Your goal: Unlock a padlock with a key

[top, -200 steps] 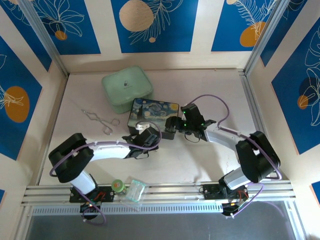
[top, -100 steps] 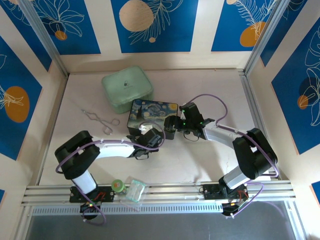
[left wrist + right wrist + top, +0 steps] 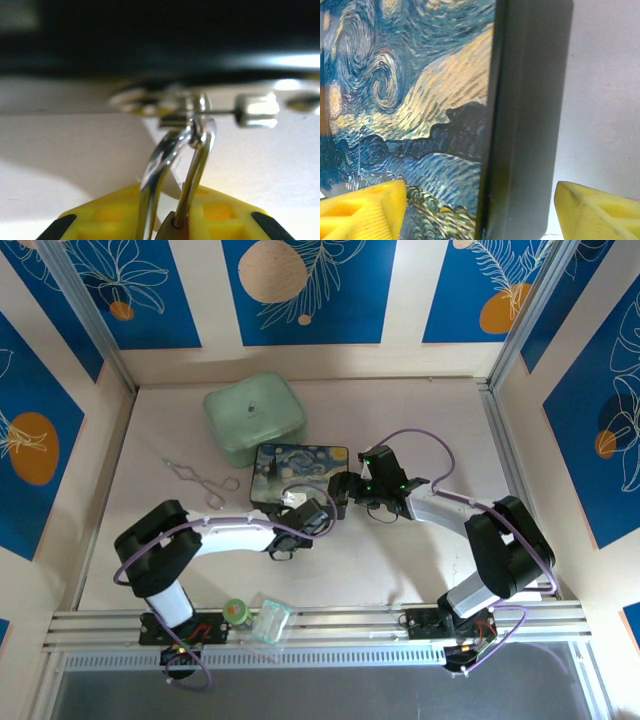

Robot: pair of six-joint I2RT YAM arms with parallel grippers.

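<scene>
Over on the left of the desk (image 3: pixel 400 560) there's a pair of wire tongs (image 3: pixel 200 480) lying loose, with a mint-green case (image 3: pixel 255 418) further back. The left gripper (image 3: pixel 303 512) is up against the front edge of the Starry Night box (image 3: pixel 300 465). In its wrist view the jaws look closed on the brass body of the padlock (image 3: pixel 172 231), right between the yellow pads. The padlock's silver shackle (image 3: pixel 197 165) is looped up through the box's clasp (image 3: pixel 185 107), so it's hanging off the box front. The right gripper (image 3: pixel 343 495) sits at the box's right end, jaws spread wide over the dark side wall. Can't tell if they're actually touching it.
</scene>
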